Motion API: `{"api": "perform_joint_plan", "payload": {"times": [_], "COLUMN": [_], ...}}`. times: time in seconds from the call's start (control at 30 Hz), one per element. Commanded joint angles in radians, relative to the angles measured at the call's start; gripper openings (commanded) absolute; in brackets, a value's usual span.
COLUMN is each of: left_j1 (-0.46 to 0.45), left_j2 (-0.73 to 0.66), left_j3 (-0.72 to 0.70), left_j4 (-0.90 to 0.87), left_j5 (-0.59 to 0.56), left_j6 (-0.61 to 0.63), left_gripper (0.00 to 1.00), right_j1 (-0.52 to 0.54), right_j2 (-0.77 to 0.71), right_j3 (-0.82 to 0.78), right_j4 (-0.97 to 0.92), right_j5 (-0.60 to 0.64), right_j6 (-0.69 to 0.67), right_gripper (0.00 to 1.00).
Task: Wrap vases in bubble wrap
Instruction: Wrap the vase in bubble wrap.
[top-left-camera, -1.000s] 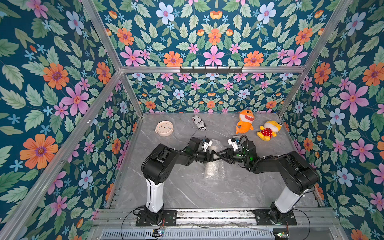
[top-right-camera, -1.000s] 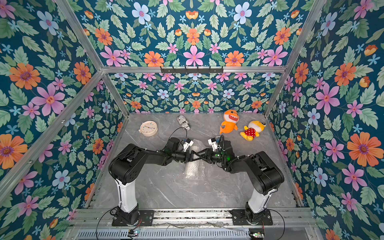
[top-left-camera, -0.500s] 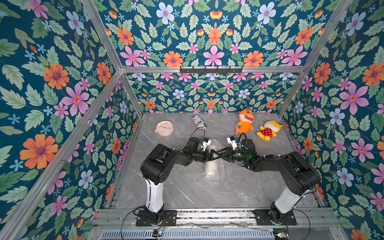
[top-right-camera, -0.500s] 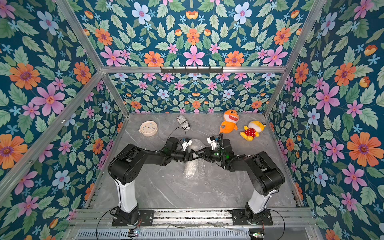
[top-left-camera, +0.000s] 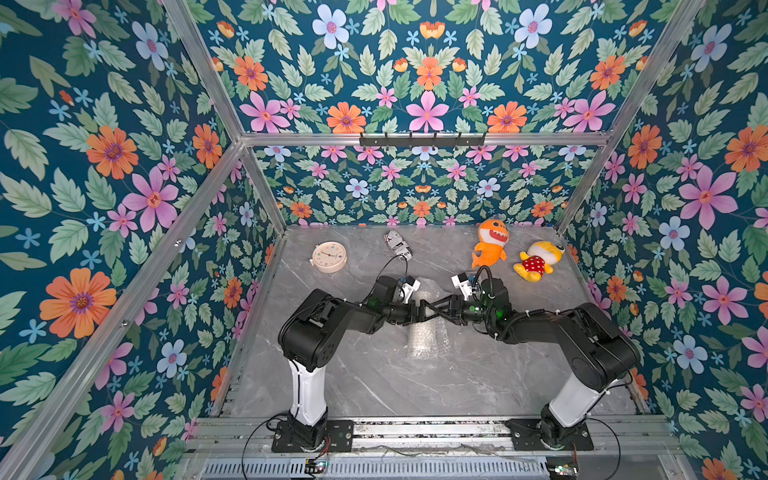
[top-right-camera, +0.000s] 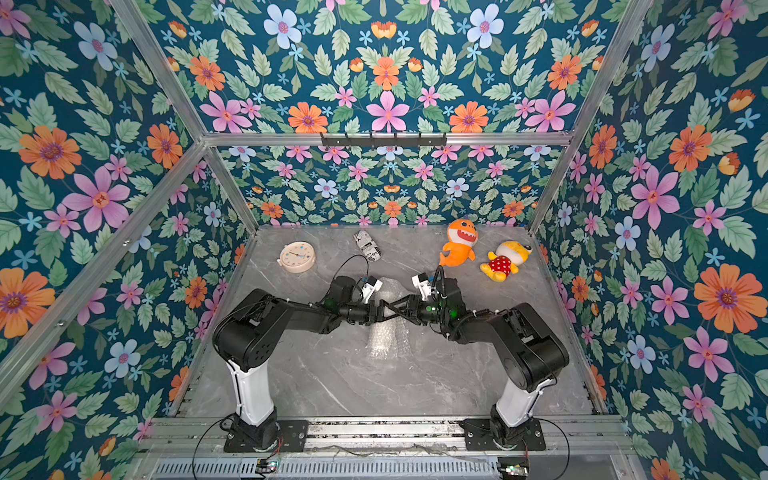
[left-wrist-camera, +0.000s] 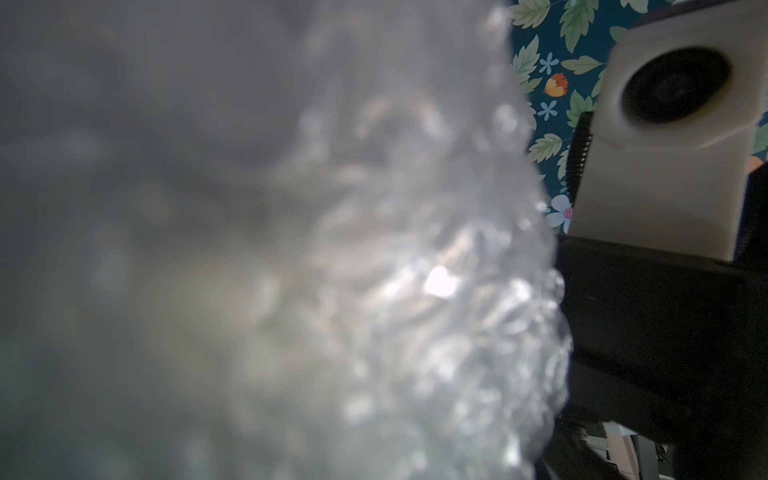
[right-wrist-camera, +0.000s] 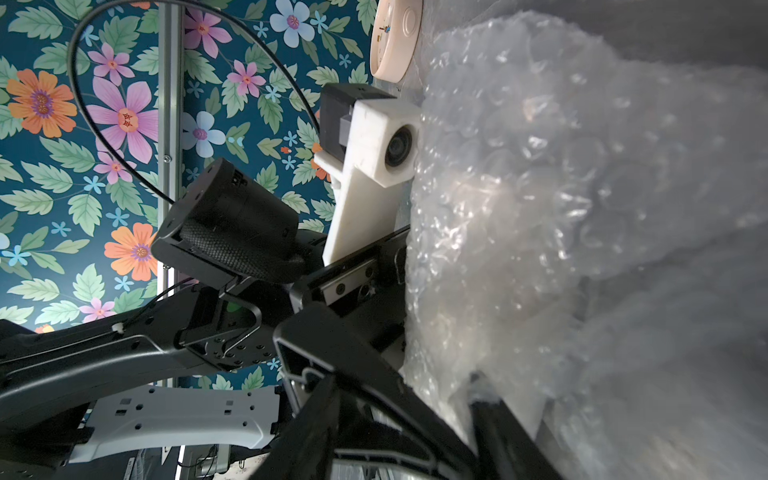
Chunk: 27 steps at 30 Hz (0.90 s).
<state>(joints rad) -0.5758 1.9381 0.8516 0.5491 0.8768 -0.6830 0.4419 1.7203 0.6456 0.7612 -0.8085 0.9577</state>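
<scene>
The bubble wrap (top-left-camera: 428, 338) (top-right-camera: 384, 338) lies rolled into a shiny bundle at the middle of the grey table. The vase is hidden inside it. Both arms meet over the far half of the roll. My left gripper (top-left-camera: 417, 312) (top-right-camera: 376, 312) presses against the wrap with its jaws spread wide. In the left wrist view, blurred bubble wrap (left-wrist-camera: 374, 291) fills nearly everything. My right gripper (top-left-camera: 432, 309) (top-right-camera: 390, 309) faces it from the other side. Its black fingers (right-wrist-camera: 357, 374) stand on either side of a fold of bubble wrap (right-wrist-camera: 540, 187).
At the back of the table are a round cream clock (top-left-camera: 329, 257), a small printed packet (top-left-camera: 399, 246), an orange shark plush (top-left-camera: 490, 246) and a yellow plush (top-left-camera: 538, 261). Floral walls with metal posts enclose the table on three sides.
The left gripper's jaws have spread apart on the wrap. Both arms and the bundle have barely shifted.
</scene>
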Motion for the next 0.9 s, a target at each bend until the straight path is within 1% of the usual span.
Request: {"api": "perform_joint_plan", "payload": {"times": [0.0,0.07,0.13,0.27,0.57,0.87], "left_j1": [-0.01,-0.01,-0.01,-0.01,-0.018,-0.032], "left_j2": [0.009,0.012,0.012,0.004,0.025,0.033], "left_j3": [0.016,0.028,0.036,0.041,0.043,0.072], "left_j4": [-0.164,-0.207,-0.236,-0.234,-0.226,-0.254], "left_j5": [-0.011,-0.02,-0.027,-0.029,-0.044,-0.059], "left_j6": [0.079,0.103,0.12,0.117,0.105,0.108], "left_gripper": [0.97,0.96,0.99,1.0,1.0,1.0], "right_j1": [0.012,0.003,-0.004,-0.017,-0.016,0.001], "right_j2": [0.017,0.024,0.025,0.031,-0.017,-0.024], "right_j3": [-0.01,-0.015,-0.019,-0.02,-0.026,-0.011], "right_j4": [-0.084,-0.077,-0.076,-0.072,-0.041,-0.028], "right_j5": [0.034,0.033,0.037,0.024,0.003,-0.008], "right_j6": [0.0,0.004,0.0,-0.004,0.022,0.041], "right_gripper": [0.53,0.62,0.69,0.75,0.79,0.79]}}
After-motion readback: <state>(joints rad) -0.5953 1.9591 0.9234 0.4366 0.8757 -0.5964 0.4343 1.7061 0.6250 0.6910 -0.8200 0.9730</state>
